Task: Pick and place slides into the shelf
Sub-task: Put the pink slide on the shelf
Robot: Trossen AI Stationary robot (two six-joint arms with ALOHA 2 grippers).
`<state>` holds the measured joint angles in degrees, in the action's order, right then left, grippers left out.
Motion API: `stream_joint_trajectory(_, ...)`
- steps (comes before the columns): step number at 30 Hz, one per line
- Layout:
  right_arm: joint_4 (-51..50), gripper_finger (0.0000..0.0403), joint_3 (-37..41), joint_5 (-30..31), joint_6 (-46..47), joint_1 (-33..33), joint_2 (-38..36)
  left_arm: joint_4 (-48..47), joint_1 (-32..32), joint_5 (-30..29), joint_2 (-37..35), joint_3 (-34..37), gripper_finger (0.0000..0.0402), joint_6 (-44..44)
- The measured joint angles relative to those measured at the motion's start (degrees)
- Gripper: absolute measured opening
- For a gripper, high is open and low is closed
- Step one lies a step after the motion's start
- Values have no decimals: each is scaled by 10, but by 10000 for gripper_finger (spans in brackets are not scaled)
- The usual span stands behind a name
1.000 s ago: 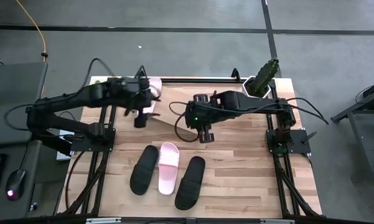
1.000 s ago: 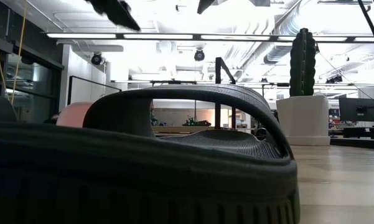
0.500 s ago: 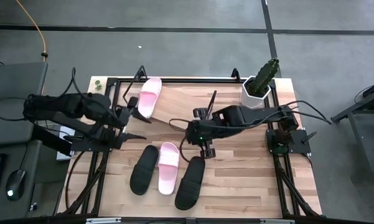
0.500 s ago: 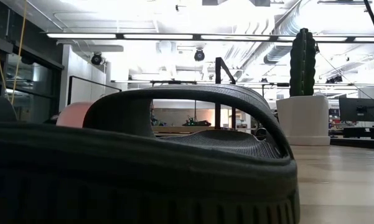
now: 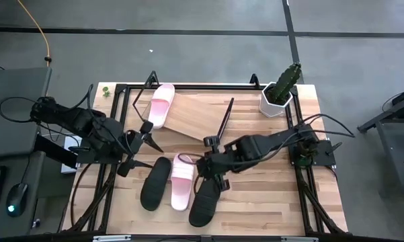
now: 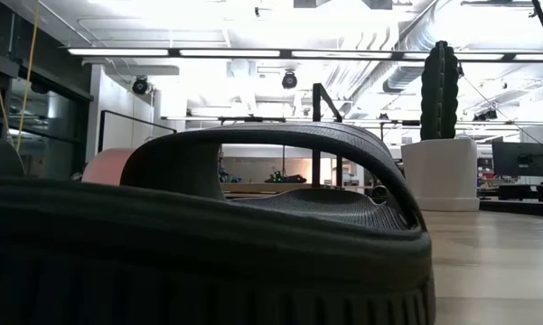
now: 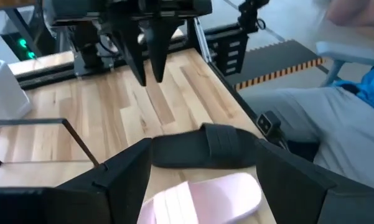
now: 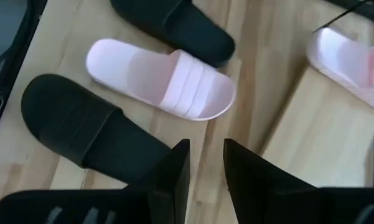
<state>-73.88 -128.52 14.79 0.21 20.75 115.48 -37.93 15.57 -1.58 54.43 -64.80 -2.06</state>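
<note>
While the right gripper (image 5: 212,168) hovers narrowly parted, seemingly empty, high above three slides (image 5: 181,181) on the table (image 5: 269,195), the shelf (image 5: 195,115) holds one pink slide (image 5: 161,105); left gripper (image 5: 140,144) spread.

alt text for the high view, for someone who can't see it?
Top-down view of a wooden table: one pale pink slide lies on the slanted shelf, while a second pink slide and two black slides lie side by side on the tabletop. The right hand hangs, empty, over the nearer black slide; the left hand is open left of the shelf.
</note>
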Motion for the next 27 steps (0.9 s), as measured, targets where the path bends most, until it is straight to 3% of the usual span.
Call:
stream_joint_trajectory(9, 16, 87, 0, 43, 69, 30, 46, 2, 34, -41, -5, 0, 264, 57)
stream_joint_trajectory(27, 107, 87, 0, 90, 84, 68, 158, 4, 32, -47, -9, 0, 264, 112)
